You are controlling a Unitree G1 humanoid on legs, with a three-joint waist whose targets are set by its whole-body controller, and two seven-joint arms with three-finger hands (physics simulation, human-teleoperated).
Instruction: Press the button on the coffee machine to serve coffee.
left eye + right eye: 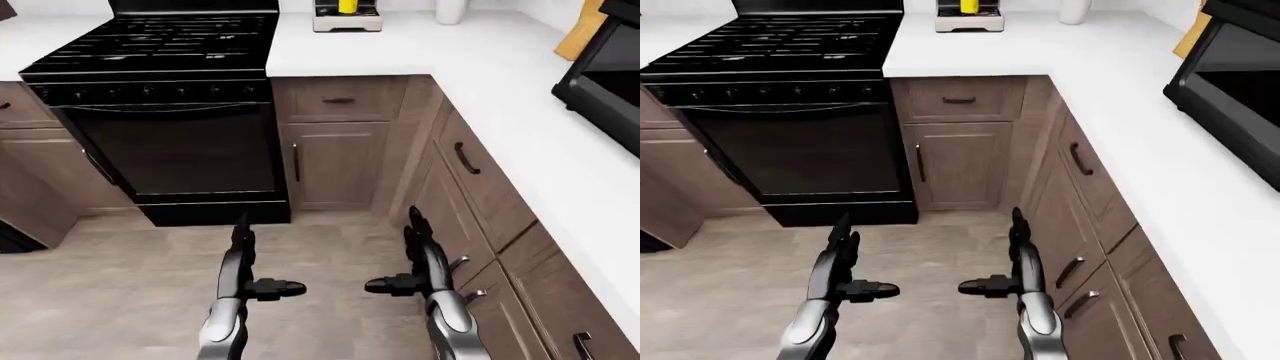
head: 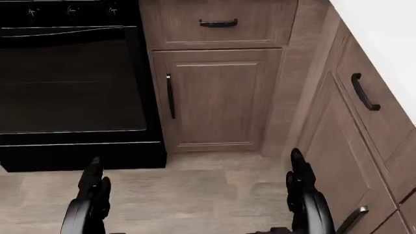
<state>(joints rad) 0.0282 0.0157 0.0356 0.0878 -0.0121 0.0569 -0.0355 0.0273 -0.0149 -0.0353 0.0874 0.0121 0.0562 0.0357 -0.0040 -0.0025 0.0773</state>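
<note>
Writing: no brand, label or lettering is readable on any surface in the three views.
Coffee machine: a pale grey box-shaped appliance [image 1: 347,15] stands at the far edge of the white L-shaped tabletop [image 1: 400,46], at the top of the left-eye view, just to the right of the black gas stove [image 1: 150,45]; only its lower part is in the picture.
Look of the machine: a yellow object [image 1: 347,6] sits in its dark recess above a flat grey base; its button cannot be made out.
Beside the machine: a white cylindrical jar [image 1: 452,10] stands near it on the right, close to the tabletop's inner corner.
Right run of the tabletop: a black box-shaped appliance with a dark glass door [image 1: 1230,82] sits near the edge; a tan wooden board [image 1: 580,34] leans beyond it.
Edges: the tabletop's edge turns a corner above the brown wooden cabinets with black handles [image 2: 221,73], which line the top and right of the views.
Open room: grey-brown plank floor [image 1: 120,292] lies between the stove, the cabinets and the hands.
Left hand [image 1: 245,274]: low over the floor, fingers spread open, holding nothing.
Right hand [image 1: 420,270]: beside the right-hand cabinets, fingers open, holding nothing; the two hands are well apart from the machine.
</note>
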